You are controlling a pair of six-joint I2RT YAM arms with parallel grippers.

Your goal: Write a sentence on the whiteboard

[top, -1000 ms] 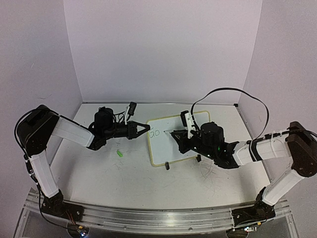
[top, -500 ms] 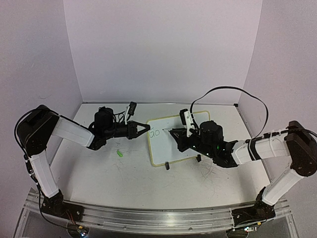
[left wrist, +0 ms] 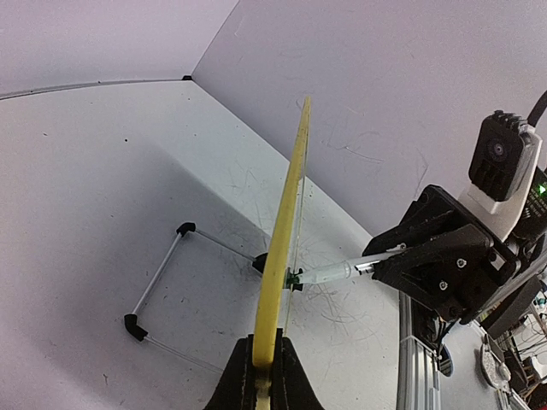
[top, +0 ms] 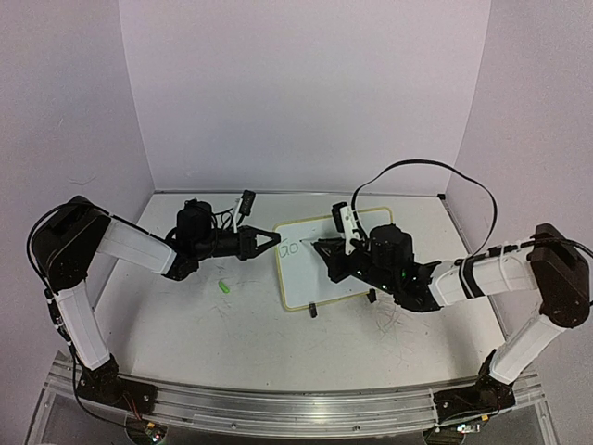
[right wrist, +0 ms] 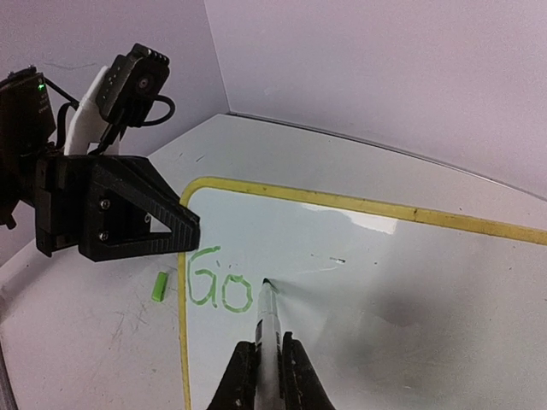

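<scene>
Right gripper (right wrist: 267,366) closed on marker (right wrist: 267,314). Tip on whiteboard (right wrist: 444,290), just right of the sentence (right wrist: 219,289), so far "Go". Left gripper (left wrist: 261,376) closed on the board's left rim. Free space lies rightward.

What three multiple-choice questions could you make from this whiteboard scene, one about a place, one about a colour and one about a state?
1. Where is the small green piece relative to the whiteboard? A on it; B on the table beside it; C leaning against its rim.
2. What colour is the lettering? A green; B red; C black.
3. The right gripper is: A open; B shut on the whiteboard's rim; C shut on the marker.

Answers: B, the piece lies on the table apart from the whiteboard. A, the "Go" is green. C, the gripper clamps the marker, whose tip meets the whiteboard.
</scene>
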